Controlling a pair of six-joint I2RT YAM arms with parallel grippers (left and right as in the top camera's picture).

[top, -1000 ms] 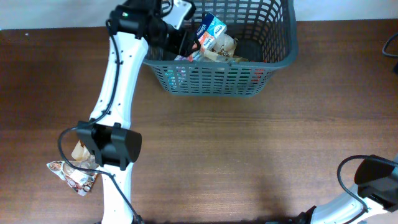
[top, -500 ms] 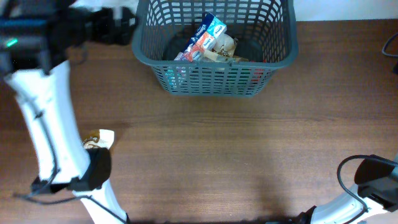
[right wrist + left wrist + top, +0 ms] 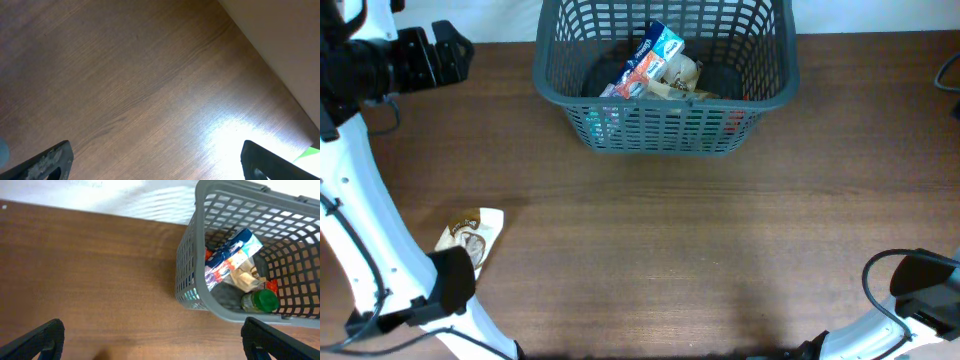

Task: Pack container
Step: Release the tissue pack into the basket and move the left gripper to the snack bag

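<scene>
Brown wooden table (image 3: 720, 250) carries the dark grey container (image 3: 665, 128) at its far edge, middle, already part filled; the left wrist view shows a blue, white and red packet (image 3: 227, 260) leaning on the heap and a green-capped bottle (image 3: 260, 301) low against the near wall. Outside the container, one flat snack packet (image 3: 470, 238) lies on the near left of the table, well apart from it and just beside the left arm (image 3: 355, 220), so fetching it looks like the step in hand. The left gripper (image 3: 153, 327) hangs at the far left, beside the container, fingers spread wide with nothing between them; the right gripper (image 3: 157, 147) is likewise released and empty over bare wood. To do this well, I would bring the left gripper straight over the packet, turn the wrist so the fingers cross its narrow side, go down until the tips nearly touch the wood, and close gently, since a thin pouch may slide or crumple. Carry it high enough to clear the thick rim, and release over the emptier right part of the container
</scene>
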